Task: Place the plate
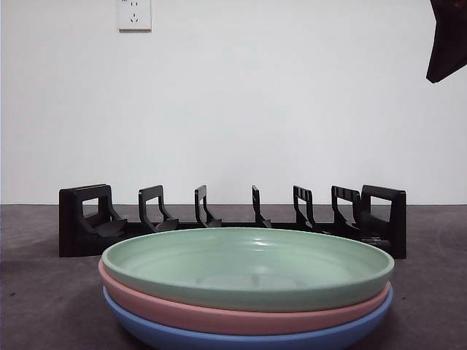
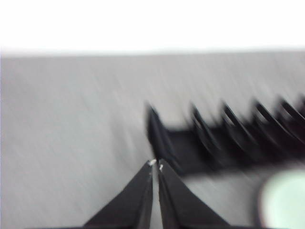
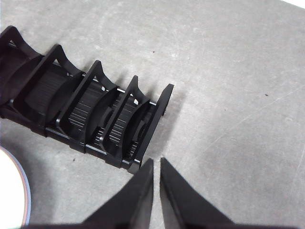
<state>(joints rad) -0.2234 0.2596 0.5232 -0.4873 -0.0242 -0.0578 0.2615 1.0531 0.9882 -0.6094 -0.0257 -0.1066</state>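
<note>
Three plates are stacked at the table's front: a green plate (image 1: pixel 248 266) on top, a pink one (image 1: pixel 219 315) under it and a blue one (image 1: pixel 182 337) at the bottom. Behind them stands a black slotted plate rack (image 1: pixel 233 219) with nothing in it. My left gripper (image 2: pixel 156 165) is shut and holds nothing; its view is blurred and shows the rack (image 2: pixel 224 143) and the green plate's edge (image 2: pixel 285 200). My right gripper (image 3: pixel 156 161) is also shut on nothing, hovering by the rack's end (image 3: pixel 95 114), with the stack's rim (image 3: pixel 16 191) off to one side.
A dark arm tip (image 1: pixel 446 40) shows at the top right corner of the front view. The grey table (image 3: pixel 228 86) stretches bare beside the rack. A white wall with a socket (image 1: pixel 134 14) stands behind.
</note>
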